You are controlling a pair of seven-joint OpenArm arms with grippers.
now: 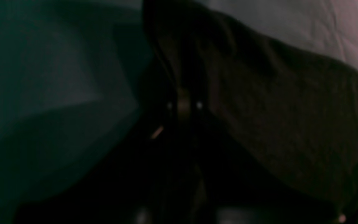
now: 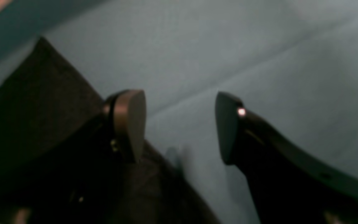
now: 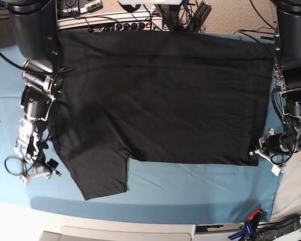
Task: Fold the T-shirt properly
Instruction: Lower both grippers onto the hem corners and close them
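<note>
Black knit fabric of the T-shirt [image 3: 160, 95] lies spread wide and mostly flat over the blue sheet [image 3: 190, 188], reaching from the far edge of the sheet down past its middle. One sleeve [image 3: 103, 175] hangs out toward the near side, on the base view's left. The right gripper [image 2: 180, 124] sits at that left edge of the shirt; its jaws stand well apart with only the sheet showing between them, and the dark cloth lies just beside and under one finger [image 2: 129, 121]. The left gripper [image 3: 258, 150] is low at the shirt's near corner on the base view's right, its jaws together; the wrist view is too dark to tell whether cloth is pinched between them. Cables [image 3: 125, 22] lie beyond the sheet's far edge
</note>
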